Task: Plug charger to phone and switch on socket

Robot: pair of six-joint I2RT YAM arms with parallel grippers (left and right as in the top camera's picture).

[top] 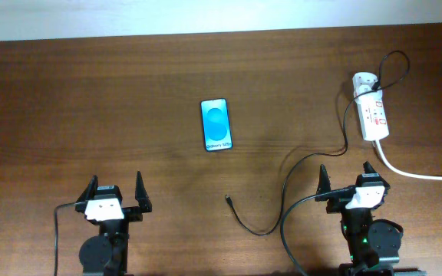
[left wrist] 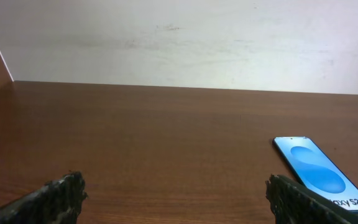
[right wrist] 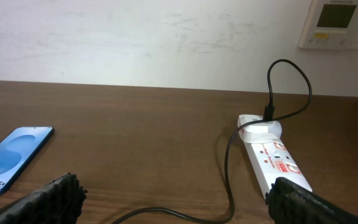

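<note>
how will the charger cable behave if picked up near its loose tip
Probably floppy: the charger cable lies in loose curves, so it would likely sag. Thin, so it may slip. Its far end at the socket could tug.

The phone [top: 216,125] lies flat on the desk [top: 90,92], blue screen up. The white socket [top: 373,115] lies at its 3 o'clock, well apart, with the charger [top: 228,199] plugged into its far end; the black cable's free tip rests at the phone's 6 o'clock

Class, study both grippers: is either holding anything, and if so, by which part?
Nothing is held. The left gripper and right gripper both stand open, clear of the charger, phone and socket.
</note>
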